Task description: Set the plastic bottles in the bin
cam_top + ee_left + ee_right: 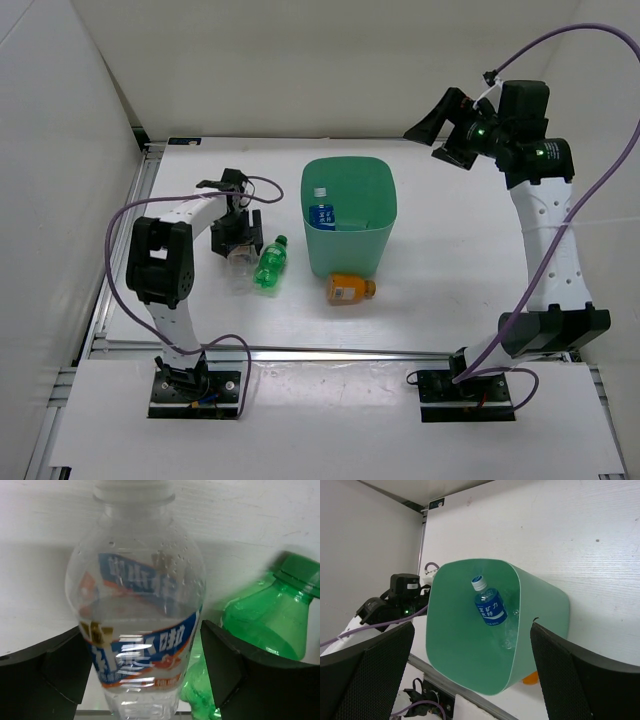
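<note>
My left gripper (238, 243) is low over the table, its jaws just starting to close around the clear bottle with the white-blue label (140, 630), which lies on the table. The green bottle (270, 262) lies just right of it and also shows in the left wrist view (265, 625). The short orange bottle (350, 289) lies at the front foot of the mint-green bin (380, 240). Inside the bin lie the blue-label bottle (490, 607) and a plain clear one (511, 637). My right gripper (452, 128) is open and empty, raised high to the right of the bin.
White walls close the table on the left and at the back. A metal rail (330, 352) runs along the near edge. The left arm and its purple cable (395, 602) show beyond the bin in the right wrist view.
</note>
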